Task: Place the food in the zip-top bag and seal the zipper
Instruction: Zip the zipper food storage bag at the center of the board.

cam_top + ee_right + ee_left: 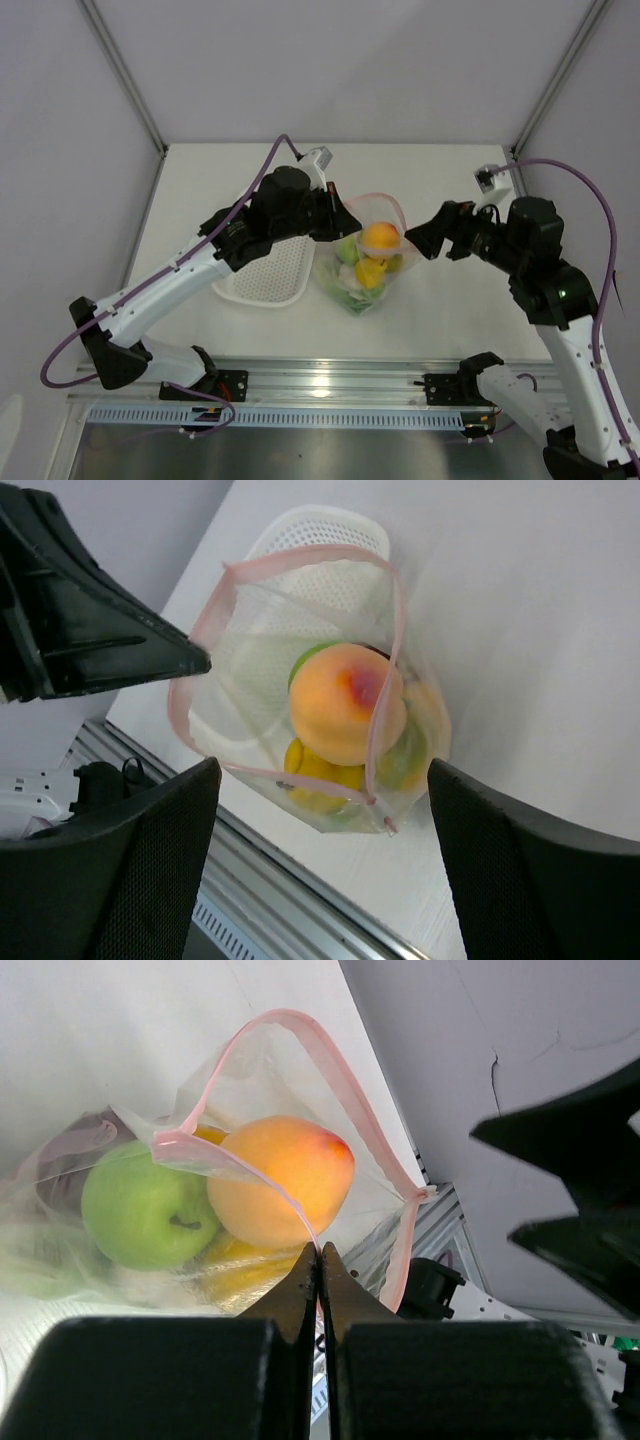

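The clear zip-top bag (365,262) stands mid-table with its mouth open, and also shows in the right wrist view (225,670). Inside it sit an orange-yellow fruit (380,238), a lime-green fruit (145,1212), a second yellow fruit (318,772) and pale lettuce (345,288); the red apple shows only as a dark shape behind the plastic. My left gripper (320,1252) is shut on the bag's pink zipper strip (250,1175) at the left rim. My right gripper (418,240) is open and empty, just right of the bag.
A white perforated basket (268,280) lies left of the bag, under my left arm. A metal rail (330,385) runs along the table's near edge. Grey walls close in the back and both sides.
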You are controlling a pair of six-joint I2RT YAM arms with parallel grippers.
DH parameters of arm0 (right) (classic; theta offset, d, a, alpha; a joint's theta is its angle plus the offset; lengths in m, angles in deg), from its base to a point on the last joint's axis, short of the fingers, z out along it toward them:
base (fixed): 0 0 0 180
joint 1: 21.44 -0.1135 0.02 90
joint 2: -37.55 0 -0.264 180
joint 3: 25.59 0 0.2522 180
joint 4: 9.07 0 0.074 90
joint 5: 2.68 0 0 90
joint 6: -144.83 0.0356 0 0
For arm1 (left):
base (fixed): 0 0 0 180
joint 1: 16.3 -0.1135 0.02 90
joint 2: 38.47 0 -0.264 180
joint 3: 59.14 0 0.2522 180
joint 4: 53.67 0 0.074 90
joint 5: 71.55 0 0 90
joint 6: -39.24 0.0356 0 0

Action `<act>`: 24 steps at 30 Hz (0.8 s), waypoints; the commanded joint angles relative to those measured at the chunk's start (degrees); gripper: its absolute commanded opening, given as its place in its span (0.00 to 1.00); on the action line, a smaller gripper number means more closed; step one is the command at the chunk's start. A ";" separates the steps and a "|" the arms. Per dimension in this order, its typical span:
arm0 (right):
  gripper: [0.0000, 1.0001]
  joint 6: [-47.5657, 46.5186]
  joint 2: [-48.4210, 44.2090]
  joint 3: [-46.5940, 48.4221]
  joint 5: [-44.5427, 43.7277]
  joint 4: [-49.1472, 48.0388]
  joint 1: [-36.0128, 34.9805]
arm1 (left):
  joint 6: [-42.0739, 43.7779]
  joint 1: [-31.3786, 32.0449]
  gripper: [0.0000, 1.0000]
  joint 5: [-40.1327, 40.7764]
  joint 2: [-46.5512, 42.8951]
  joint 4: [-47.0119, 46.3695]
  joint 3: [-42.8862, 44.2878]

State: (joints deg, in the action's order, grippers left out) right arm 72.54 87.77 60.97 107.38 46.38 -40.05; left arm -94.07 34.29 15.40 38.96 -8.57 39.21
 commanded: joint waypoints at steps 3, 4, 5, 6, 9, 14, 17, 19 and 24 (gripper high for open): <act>0.85 2.93 -8.54 -10.11 1.13 -0.29 0.07 | -2.57 -0.75 0.01 1.03 -4.39 -5.49 -2.16; 0.85 3.72 -10.04 -11.87 1.65 -3.25 -0.02 | -2.31 -0.84 0.01 0.51 -3.87 -5.06 -1.29; 0.85 4.77 -12.49 -14.93 4.00 -4.68 -0.02 | -2.22 -0.84 0.01 0.50 -3.60 -3.83 -0.75; 0.84 5.31 -13.47 -16.09 4.38 -6.60 -0.02 | -2.13 -0.84 0.00 0.50 -3.51 -3.65 -0.23; 0.81 5.40 -15.32 -20.04 4.03 -7.85 -0.20 | -2.57 -0.84 0.01 0.59 -4.12 -4.44 -1.10; 0.78 5.40 -19.10 -27.17 4.30 -16.01 -1.16 | -3.01 -0.84 0.01 -0.29 -4.04 -4.61 -1.71; 0.77 4.17 -21.65 -30.77 1.14 -20.59 -2.30 | -3.54 -0.84 0.01 -0.47 -4.30 -5.58 -2.86; 0.76 2.78 -22.18 -32.62 1.39 -24.02 -2.92 | -3.45 -0.84 0.00 -1.08 -3.87 -5.49 -2.34; 0.74 -1.10 -21.92 -34.56 -0.19 -29.81 -3.89 | -3.10 -0.93 0.01 -1.52 -3.69 -5.40 -1.89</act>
State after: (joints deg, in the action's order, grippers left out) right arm 74.99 66.08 27.27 108.95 25.53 -43.37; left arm -96.34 33.85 15.18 37.12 -10.39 36.46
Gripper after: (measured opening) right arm 0.749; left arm 0.005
